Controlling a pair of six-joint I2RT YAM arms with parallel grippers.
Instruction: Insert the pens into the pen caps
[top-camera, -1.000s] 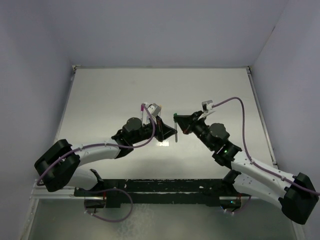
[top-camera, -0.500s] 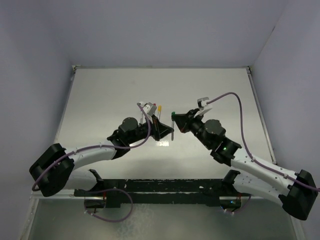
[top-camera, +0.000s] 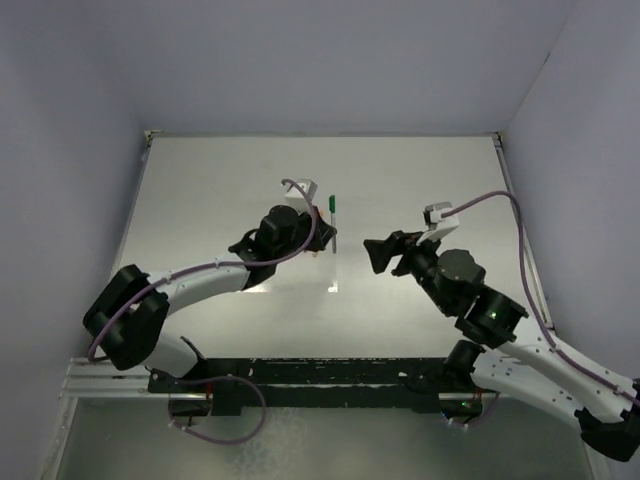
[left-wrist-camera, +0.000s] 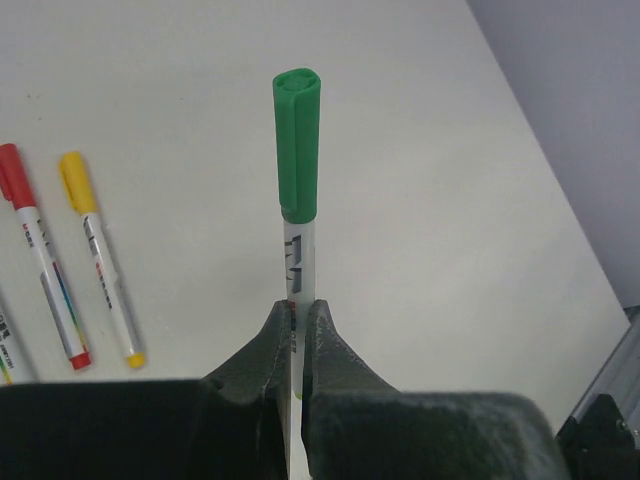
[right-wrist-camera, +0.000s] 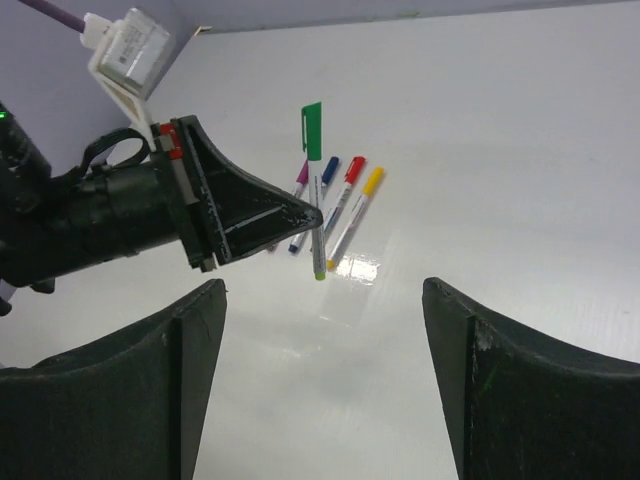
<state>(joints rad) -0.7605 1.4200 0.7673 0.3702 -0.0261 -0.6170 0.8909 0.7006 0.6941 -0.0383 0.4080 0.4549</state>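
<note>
- I work in a robot lab test cell: bare pale lilac-grey panel walls (top-camera: 300, 60) box in a plain white tabletop (top-camera: 200, 190).
- My bases are bolted to a black-and-silver metal mounting rail (top-camera: 300, 378) at the near edge, and thin purple cables (top-camera: 495, 195) run loose.

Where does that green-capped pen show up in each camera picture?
Top external: green-capped pen just above centre, at the left hand's tip.
Left wrist: pen dead centre, upright, rising from the hand.
Right wrist: pen upper middle, slightly left.
Shared landmark: the left hand gripping its barrel.
</note>
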